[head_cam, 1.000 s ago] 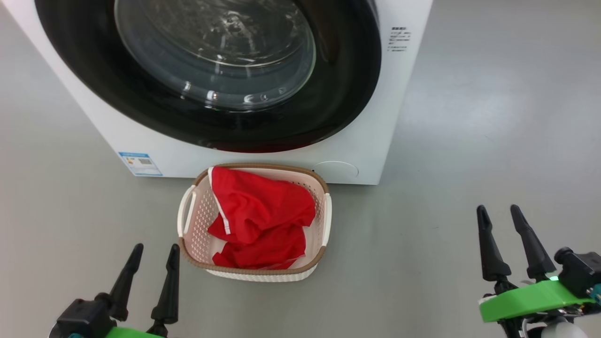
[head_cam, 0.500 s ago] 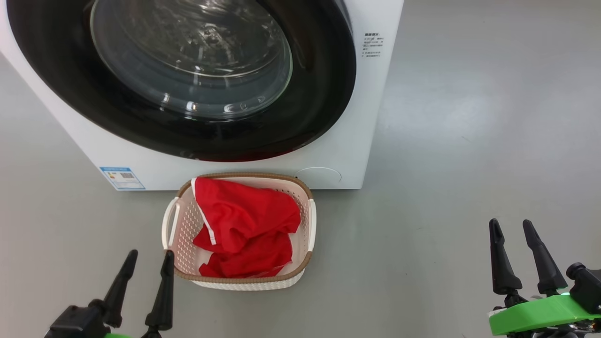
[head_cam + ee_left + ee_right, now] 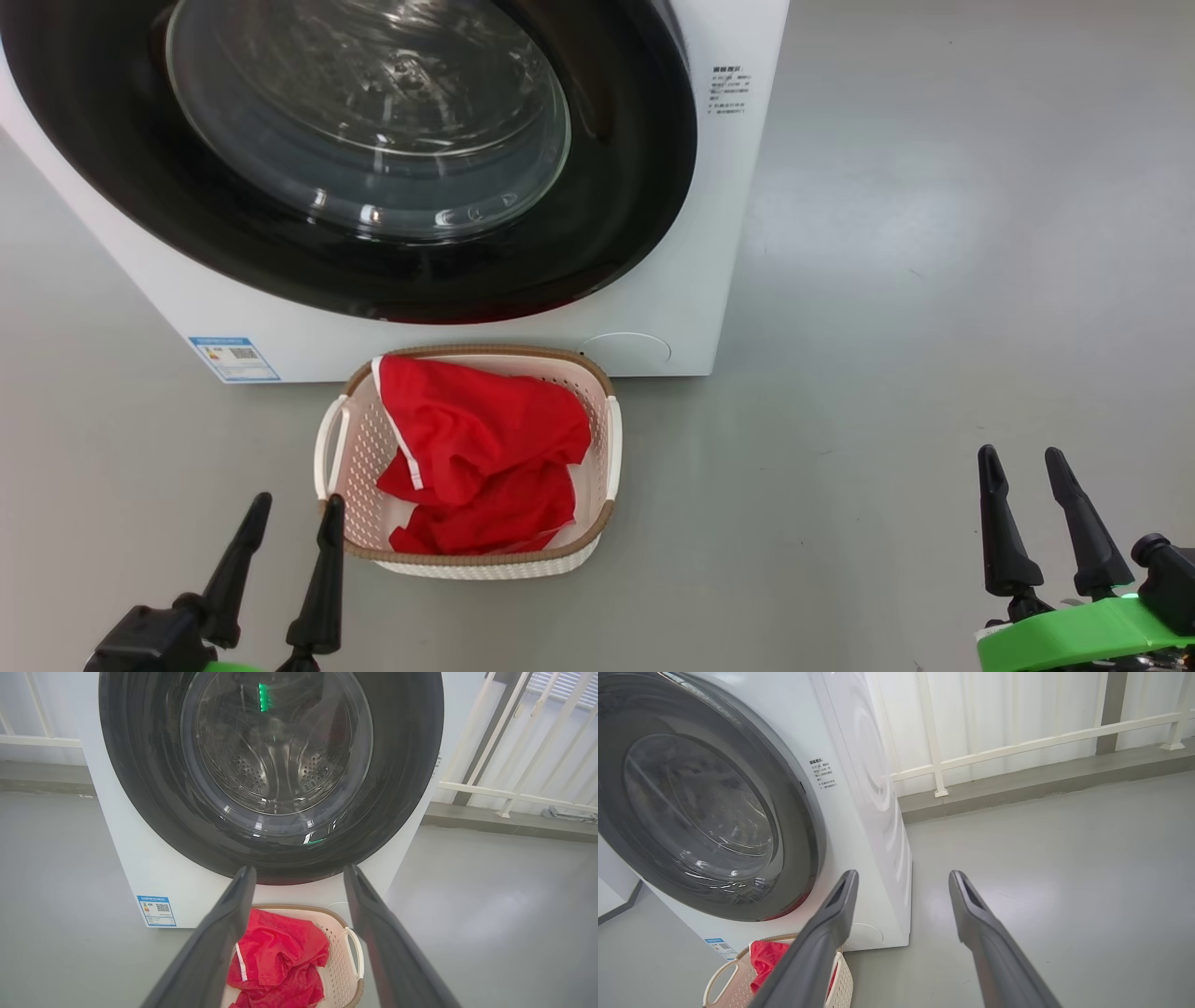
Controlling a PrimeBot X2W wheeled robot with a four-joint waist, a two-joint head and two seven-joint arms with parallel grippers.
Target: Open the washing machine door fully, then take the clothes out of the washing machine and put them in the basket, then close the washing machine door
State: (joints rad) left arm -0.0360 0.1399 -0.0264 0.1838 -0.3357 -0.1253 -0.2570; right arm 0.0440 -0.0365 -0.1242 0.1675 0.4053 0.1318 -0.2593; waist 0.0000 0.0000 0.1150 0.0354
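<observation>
From the head, one white washer (image 3: 653, 308) stands on the grey floor (image 3: 887, 327). Its one round door (image 3: 616, 187) has a black ring and a clear glass middle, and it sits shut against the washer's front. One small blue label (image 3: 233, 358) is stuck low on the washer. One cream basket (image 3: 485, 353) sits on the floor, just in front of the washer and under the door. It has two white handles (image 3: 329, 448), one on each side. The red clothes (image 3: 485, 448) lie in the basket in one heap with a thin white strip; how many pieces there are I cannot tell. The left pincer (image 3: 299, 501) is low down, just beside the basket's near left corner. Its two dark fingers (image 3: 322, 579) are spread wide and hold nothing. The right pincer (image 3: 1019, 454) is far off to the other side, over bare floor, and it too is wide and holds nothing. From the left wrist, the two fingers stand wide apart, with the basket and the red heap showing between them. The shiny drum (image 3: 275, 765) shows through the door glass, with nothing red in it. A white rail (image 3: 514, 797) runs behind. From the right wrist, the two fingers are wide apart over the floor. The washer is at the left with its door shut, and the basket peeks out at the bottom, partly hidden by one finger.
</observation>
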